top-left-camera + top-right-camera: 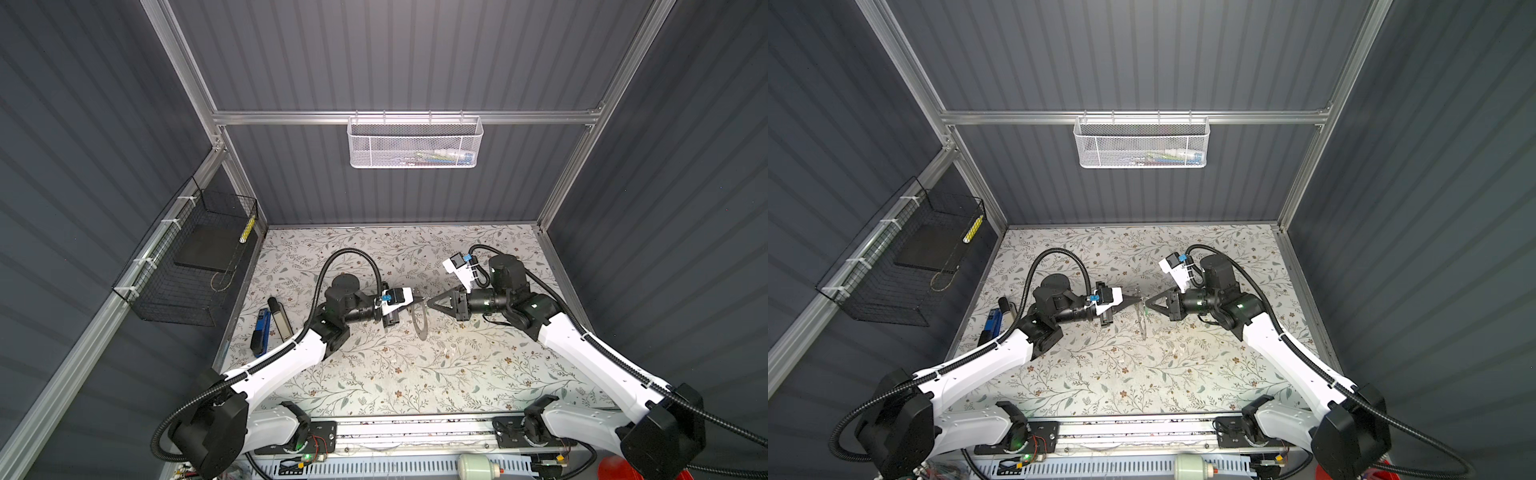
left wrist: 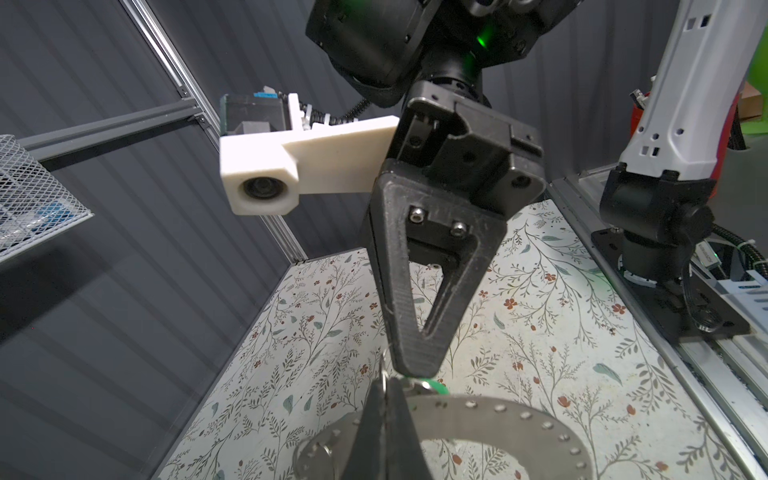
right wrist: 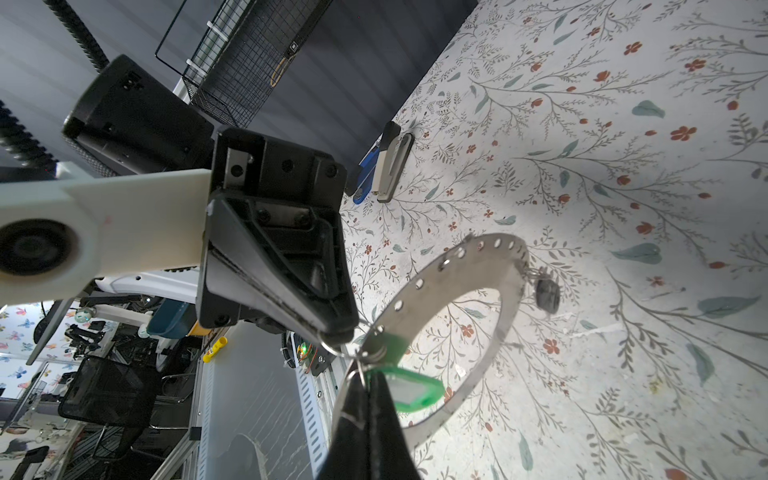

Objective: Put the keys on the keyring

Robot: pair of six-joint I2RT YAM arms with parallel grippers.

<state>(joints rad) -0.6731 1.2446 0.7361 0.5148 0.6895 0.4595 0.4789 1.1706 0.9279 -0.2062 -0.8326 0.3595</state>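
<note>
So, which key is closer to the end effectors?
The green key tag, right at the left end effector and right end effector; the black-headed key hangs far across the keyring.

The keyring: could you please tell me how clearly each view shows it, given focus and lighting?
In both top views the keyring is a thin, dim sliver; the left wrist view shows its rim holes sharply; the right wrist view lights it well, with the green tag crisp and the black key soft.

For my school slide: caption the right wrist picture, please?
Shut left gripper and right gripper meet at the raised keyring, beside the green key tag.
</note>
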